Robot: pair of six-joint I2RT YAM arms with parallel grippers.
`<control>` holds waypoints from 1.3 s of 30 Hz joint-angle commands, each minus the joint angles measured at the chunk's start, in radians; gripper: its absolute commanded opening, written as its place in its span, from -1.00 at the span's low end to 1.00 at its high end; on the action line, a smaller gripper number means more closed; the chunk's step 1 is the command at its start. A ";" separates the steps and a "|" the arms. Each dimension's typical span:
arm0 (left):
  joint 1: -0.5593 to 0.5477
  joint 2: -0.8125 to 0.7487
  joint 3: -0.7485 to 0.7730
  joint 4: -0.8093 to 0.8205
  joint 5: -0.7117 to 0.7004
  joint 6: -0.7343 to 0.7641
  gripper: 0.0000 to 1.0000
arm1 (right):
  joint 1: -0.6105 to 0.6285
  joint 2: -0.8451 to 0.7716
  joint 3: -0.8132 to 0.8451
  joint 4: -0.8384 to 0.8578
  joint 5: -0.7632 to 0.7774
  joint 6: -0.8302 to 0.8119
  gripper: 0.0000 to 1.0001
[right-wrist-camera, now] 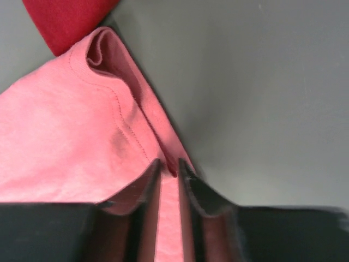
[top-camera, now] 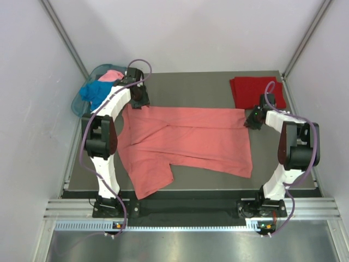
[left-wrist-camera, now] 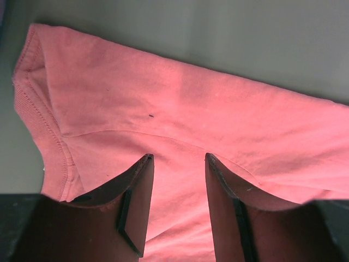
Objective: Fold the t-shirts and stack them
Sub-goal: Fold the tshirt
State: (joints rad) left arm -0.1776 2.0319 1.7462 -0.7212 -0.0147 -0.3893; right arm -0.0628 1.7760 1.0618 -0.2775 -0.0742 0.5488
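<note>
The dark grey flat tabletop (top-camera: 207, 87) carried a salmon-coral cotton t-shirt (top-camera: 191, 136) spread wide across its middle, a folded dark red cotton t-shirt (top-camera: 256, 90) near its far right corner, and a translucent teal plastic basket (top-camera: 76, 105) at its far left corner.

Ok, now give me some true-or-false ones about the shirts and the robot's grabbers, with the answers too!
1. The coral shirt lies on the table. True.
2. The dark red shirt is in the basket. False: it lies folded at the table's far right corner.
3. The left gripper is open above the coral shirt. True.
4. The blue shirt is laid flat on the table. False: it is bunched in the basket beside the pink shirt.
5. The right gripper pinches the coral shirt's edge. True.
</note>
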 commanded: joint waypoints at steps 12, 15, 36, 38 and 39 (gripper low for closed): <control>0.013 0.039 -0.013 0.019 -0.050 -0.010 -0.04 | 0.017 -0.085 -0.025 -0.014 0.059 -0.010 -1.00; 0.015 0.070 -0.013 0.012 -0.057 -0.014 -0.04 | 0.017 -0.101 -0.034 -0.012 0.068 -0.012 -1.00; 0.020 -0.076 -0.048 -0.011 -0.136 0.036 -0.04 | 0.029 -0.153 -0.026 -0.080 0.099 0.022 -0.40; 0.026 -0.094 -0.091 -0.018 -0.105 0.032 -0.06 | 0.043 -0.191 -0.025 -0.086 0.100 0.031 -0.33; 0.026 -0.122 -0.112 -0.015 -0.099 0.030 -0.06 | 0.055 -0.200 -0.023 -0.086 0.099 0.033 -0.32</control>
State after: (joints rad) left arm -0.1612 2.0182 1.6714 -0.7315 -0.1123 -0.3733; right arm -0.0437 1.6642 0.9894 -0.3550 0.0078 0.5701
